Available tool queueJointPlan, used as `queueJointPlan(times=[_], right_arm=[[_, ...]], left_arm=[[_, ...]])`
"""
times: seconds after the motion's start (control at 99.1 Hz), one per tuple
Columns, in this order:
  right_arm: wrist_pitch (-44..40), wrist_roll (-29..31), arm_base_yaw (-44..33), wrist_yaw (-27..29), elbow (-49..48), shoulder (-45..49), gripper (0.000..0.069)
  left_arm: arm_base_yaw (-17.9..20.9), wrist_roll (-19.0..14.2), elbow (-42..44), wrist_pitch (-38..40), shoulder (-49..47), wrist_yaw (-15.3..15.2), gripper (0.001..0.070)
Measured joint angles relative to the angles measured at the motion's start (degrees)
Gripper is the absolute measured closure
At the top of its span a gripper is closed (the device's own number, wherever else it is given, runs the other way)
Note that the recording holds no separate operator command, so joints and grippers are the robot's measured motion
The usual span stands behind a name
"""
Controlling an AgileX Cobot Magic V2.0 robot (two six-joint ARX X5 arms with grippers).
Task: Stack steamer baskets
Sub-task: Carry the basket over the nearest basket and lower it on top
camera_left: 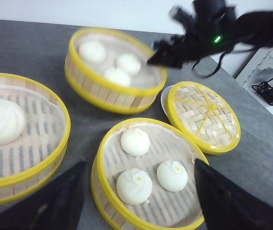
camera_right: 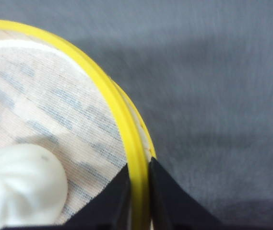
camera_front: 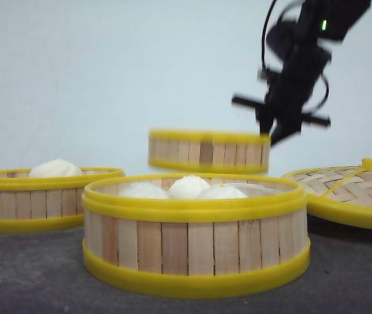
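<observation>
right tool (camera_right: 138,201) pinched closed, raised

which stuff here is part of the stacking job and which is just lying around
Job:
- lifted steamer basket, rim pinched by right gripper
- near basket
- left basket

Lying about:
- woven lid
- buns
- white plate

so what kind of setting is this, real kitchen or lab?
Most likely a lab tabletop staged as a dim sum scene, not a kitchen: plain white wall, grey felt-like table cover, toy-like slatted wooden steamer baskets with yellow plastic rings, and loose black cables on a white side surface.
</observation>
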Motion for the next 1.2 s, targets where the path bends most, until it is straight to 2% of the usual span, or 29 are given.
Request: queueJointPlan(times=[0.182,0.333,0.494,0.807,0.948,1.2], right_arm=[[-5.6,-5.5,0.0,-2.2,0.5,-11.2,0.0662],[-13.8,-10.2,0.5,-5.7,0.6,-19.3,0.0662],[-22.2,-14.6,2.1,-6.0,0.6,-26.5,0.0662],[-31.7,-16.6,4.7,-6.2,0.6,-35.8,0.0662],[-31.8,-16.6,5.8,-6.1,-2.4,-37.8,0.0662],[-27.1,-16.3,8.6,-5.5,-15.2,-40.0,0.0662]], left_arm=[[0.0,0.4,0.0,0.0,-0.8,0.0,0.0282],[0.0,0.4,0.0,-0.7,-1.5,0.0,0.0282],[0.0,0.6,0.0,-1.2,-1.9,0.0,0.0282],[0.0,0.8,0.0,-1.3,-2.1,1.7,0.0282],[0.0,0.8,0.0,-1.3,-2.1,2.9,0.0282],[0.0,0.8,0.0,-1.3,-2.1,3.0,0.0282]])
